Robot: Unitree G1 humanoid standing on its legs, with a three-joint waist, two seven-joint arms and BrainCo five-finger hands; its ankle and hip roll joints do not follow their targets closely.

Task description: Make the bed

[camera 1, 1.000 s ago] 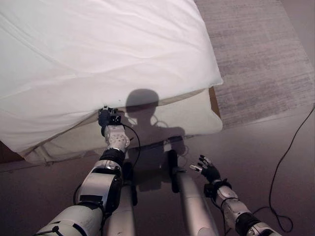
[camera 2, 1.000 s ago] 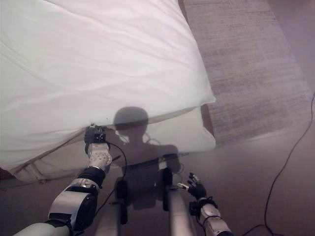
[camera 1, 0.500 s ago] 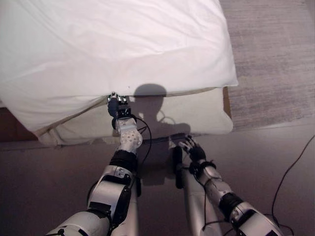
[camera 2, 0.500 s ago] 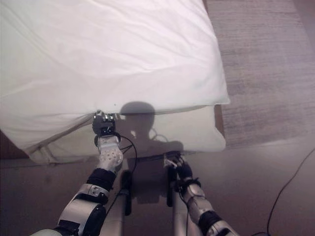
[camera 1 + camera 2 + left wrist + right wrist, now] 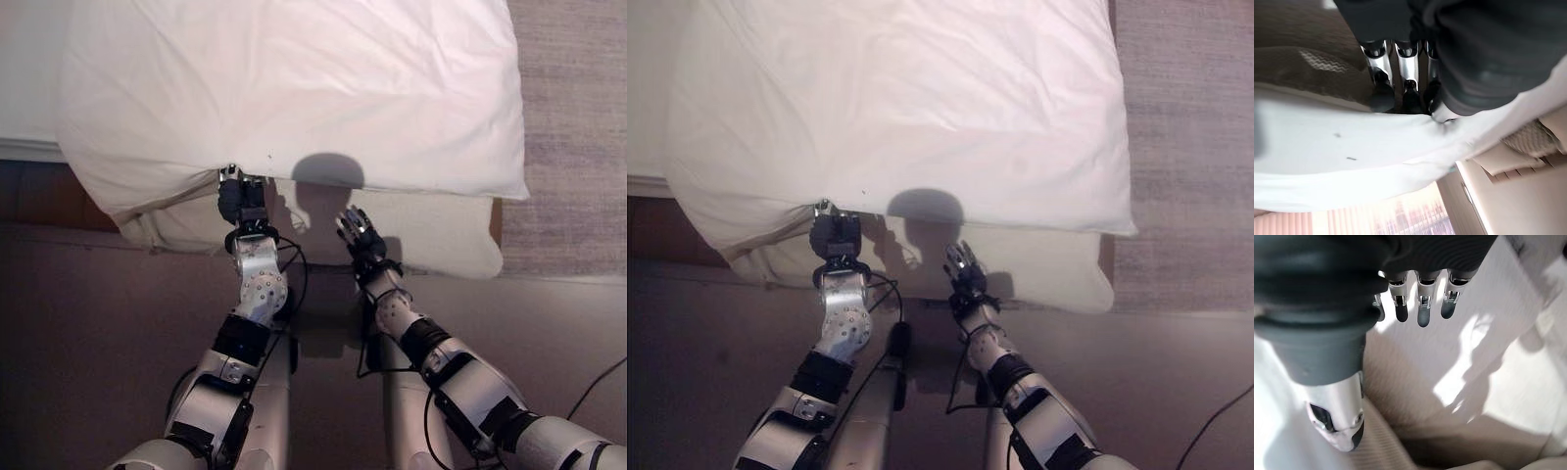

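The white duvet [image 5: 294, 88] is lying spread over the bed, its near edge overhanging the side of the cream mattress [image 5: 441, 230], and along that edge it is bunching and lifting on the robot's left. The left hand [image 5: 238, 196] is up at that hem right where the fold is rising, and in the left wrist view its fingers [image 5: 1405, 88] are curling down onto the white cloth with the edge pinched under them, so it is clamped on the duvet. The right hand [image 5: 354, 231] is hanging just beside the mattress side, below the hem, not touching the cover; in its wrist view the fingers [image 5: 1420, 308] are straight and spread, thumb apart, holding nothing.

By my reading, the step in hand is squaring up this near edge: 1 hand has its grip and the other is coming in for a 2nd hold further along. The next move calls for the right hand to reach up to the hem and close on it, well apart from the left, and then for both to draw the cover evenly so the slack fold flattens.

Beside the bed's near right corner a grey rug [image 5: 573, 117] is lying on the dark floor [image 5: 88, 333], near the bed's right side.
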